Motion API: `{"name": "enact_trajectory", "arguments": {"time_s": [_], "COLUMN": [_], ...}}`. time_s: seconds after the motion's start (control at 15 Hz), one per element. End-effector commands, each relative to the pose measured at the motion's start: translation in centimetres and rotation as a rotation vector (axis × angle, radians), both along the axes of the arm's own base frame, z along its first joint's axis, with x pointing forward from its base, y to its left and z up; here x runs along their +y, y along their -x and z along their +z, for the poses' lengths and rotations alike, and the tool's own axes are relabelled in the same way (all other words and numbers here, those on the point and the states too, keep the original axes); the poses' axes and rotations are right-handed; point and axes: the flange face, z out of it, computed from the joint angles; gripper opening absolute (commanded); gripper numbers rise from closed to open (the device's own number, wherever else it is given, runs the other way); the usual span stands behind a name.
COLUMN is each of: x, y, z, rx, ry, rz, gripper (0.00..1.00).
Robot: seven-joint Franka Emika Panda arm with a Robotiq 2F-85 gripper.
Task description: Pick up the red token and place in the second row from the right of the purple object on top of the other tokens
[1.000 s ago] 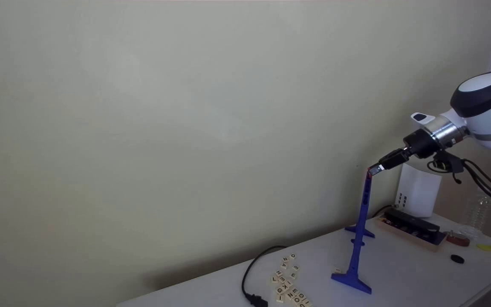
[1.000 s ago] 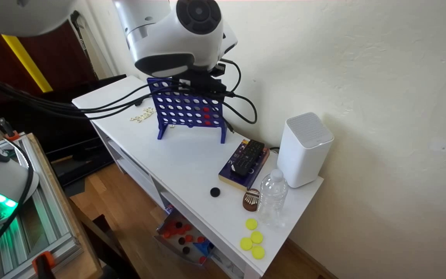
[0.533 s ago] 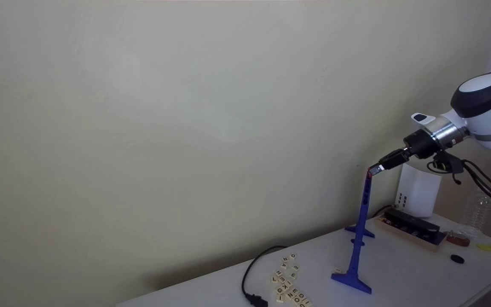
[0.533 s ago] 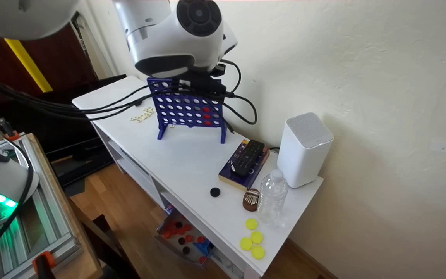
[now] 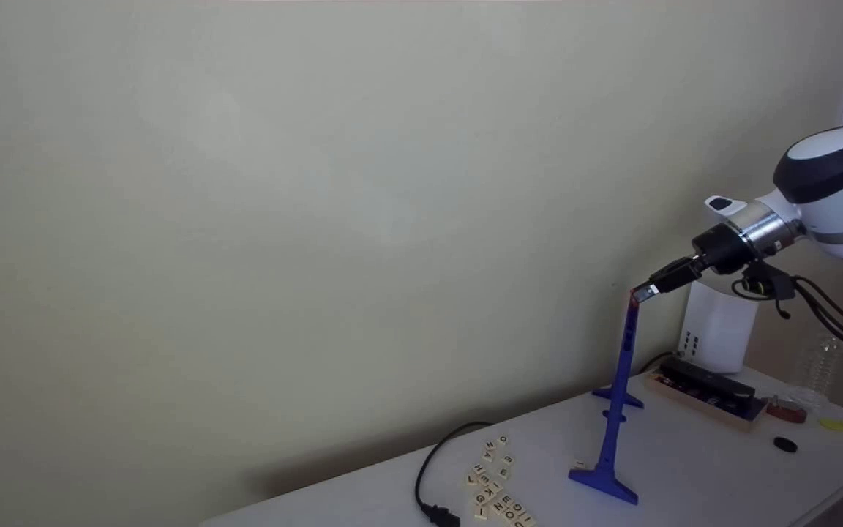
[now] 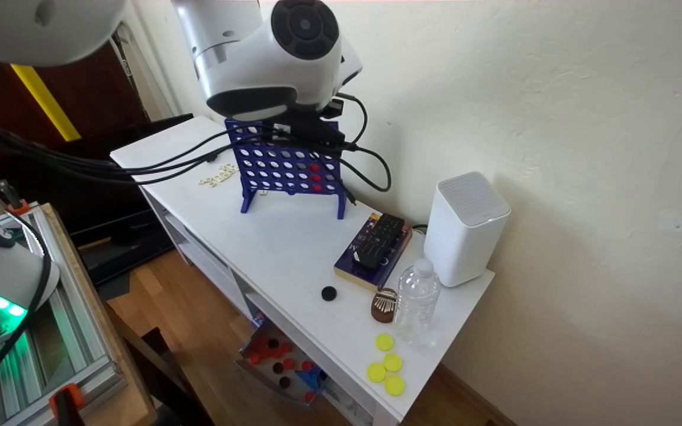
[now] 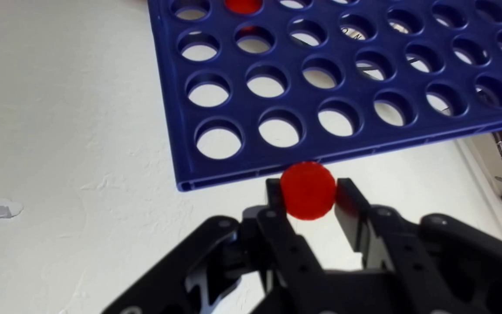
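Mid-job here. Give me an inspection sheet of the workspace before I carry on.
Surface: white table, purple frame upright on it.
Job's things: red token at the frame's top edge, full disc visible in the wrist view; three red tokens stacked, second column from right in an exterior view.
Clutter: letter tiles, black token, four yellow tokens, kalimba, bottle, white router-like box, remote on a book.
Claw: shut on the red token.
Cables: arm cables cross in front of the frame in an exterior view, contact unclear; black plug on the table.
Surroundings: pale wall alongside; red and black tokens in a bin below the tabletop.
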Motion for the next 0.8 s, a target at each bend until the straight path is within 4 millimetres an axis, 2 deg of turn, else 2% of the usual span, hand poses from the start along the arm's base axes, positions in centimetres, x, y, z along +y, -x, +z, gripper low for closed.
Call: {"name": "enact_trajectory", "arguments": {"time_s": [0.0,0.73], "x": [-0.09,-0.43], "y": [0.08,0.08], "z": [-0.56,-0.7], "rx": [-0.001,-0.006], "ry": [-0.012,0.001], "rz": [0.012,0.0], "gripper": [0.1,0.1]}}
